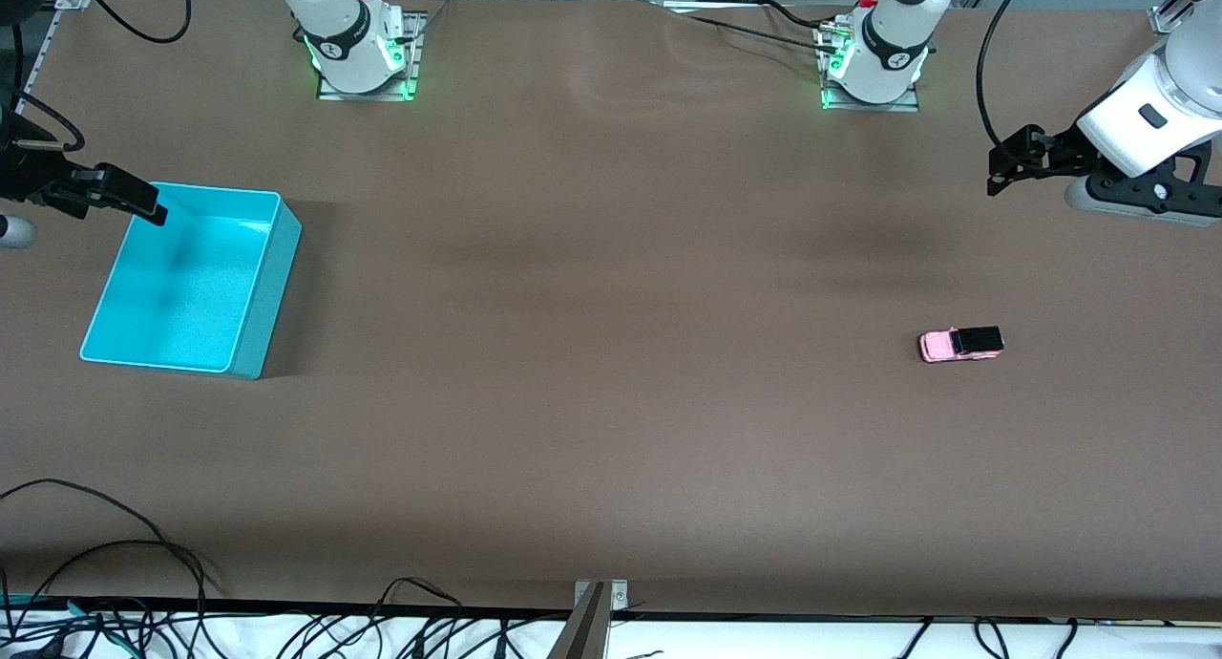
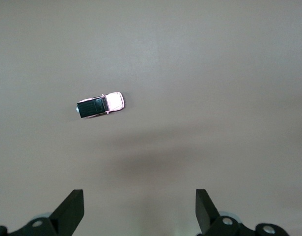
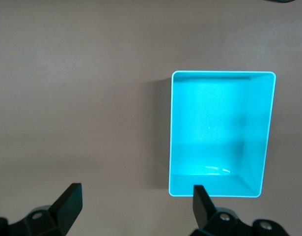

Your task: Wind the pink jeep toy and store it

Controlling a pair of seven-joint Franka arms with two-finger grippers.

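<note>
Nothing of the task looks done yet. The pink jeep toy (image 1: 960, 344) sits on its wheels on the bare counter (image 1: 611, 372), toward the left arm's end and well apart from the turquoise bin (image 1: 250, 286), which stands empty toward the right arm's end. Taking the middle of the counter in the front view as the centre of a clock face, the toy lies at about three o'clock and the bin at about nine. Winding, carrying and dropping it in all appear still to be done.

The left gripper (image 1: 1014, 162) hangs over the counter at roughly two o'clock, its fingers spread wide and holding nothing; in its wrist view the toy (image 2: 100, 105) lies clear of both fingertips. The right gripper (image 1: 119, 193) hovers over the rim of the bin at the edge that faces the robots' bases, likewise wide open and empty, and this arm seems to be waiting.

The toy is a small boxy car, glossy pink with a flat black roof panel, probably hard plastic or metal. The bin (image 3: 268, 132) is a rectangular, open-topped plastic box with smooth walls, rounded corners and a finely speckled floor. The counter is a matte brown sheet, slightly rippled near the bases.
</note>
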